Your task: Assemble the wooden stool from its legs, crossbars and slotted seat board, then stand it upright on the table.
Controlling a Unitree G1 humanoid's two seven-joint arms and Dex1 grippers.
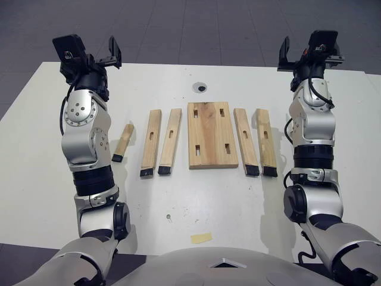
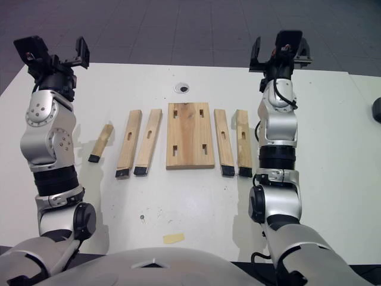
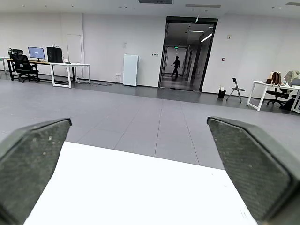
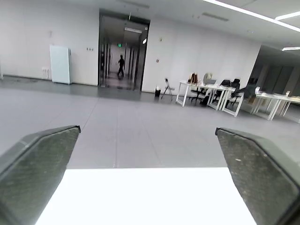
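The seat board (image 1: 212, 136) is being carried flat by the tabletop (image 1: 47, 149), its long axis running away from the robot; the left claw (image 1: 90, 52) and right claw (image 1: 305, 52) are each being held spread and empty.

Silver left arm (image 1: 86, 131) bent up, forearm upright behind the jaws; black two-finger left gripper (image 1: 92, 52) spread wide. Silver right arm (image 1: 311, 125) mirrors it, black two-finger right gripper (image 1: 305, 52) jaws wide apart.
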